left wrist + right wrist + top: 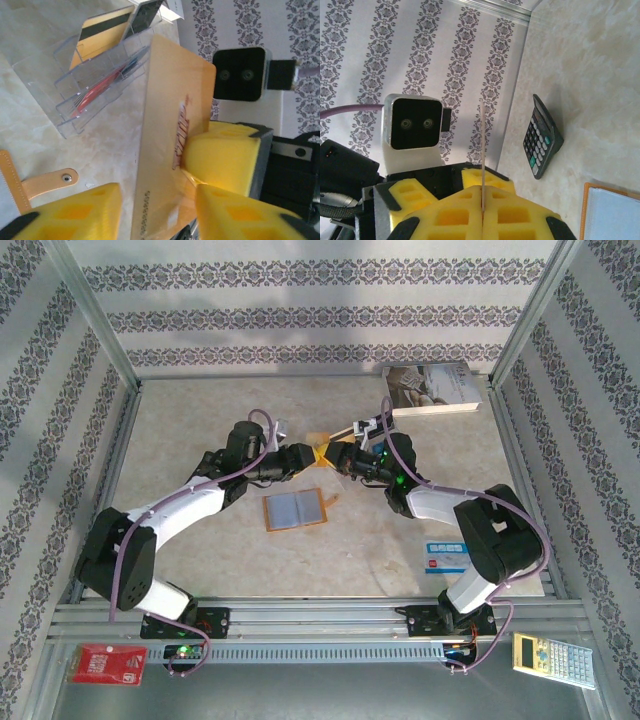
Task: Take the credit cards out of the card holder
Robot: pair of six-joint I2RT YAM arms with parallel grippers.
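- Right gripper point(482, 180) pinching card point(483, 130) edge-on — left gripper point(157, 200) part-open astride it.
- Left wrist: clear rack point(95, 85); right wrist: calculator point(542, 137).
- Marbled table point(200, 420), holder point(295, 510) at card's 6 o'clock; damask walls point(300, 300).

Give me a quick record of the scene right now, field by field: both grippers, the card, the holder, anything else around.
right gripper: shut on the tan card, held up between the arms
left gripper: fingers either side of that card; grip unclear
card holder: open, flat on the table
blue-and-white card: lying near the right arm's base
clear organizer: cards inside
book: far right corner
black calculator: by the wall
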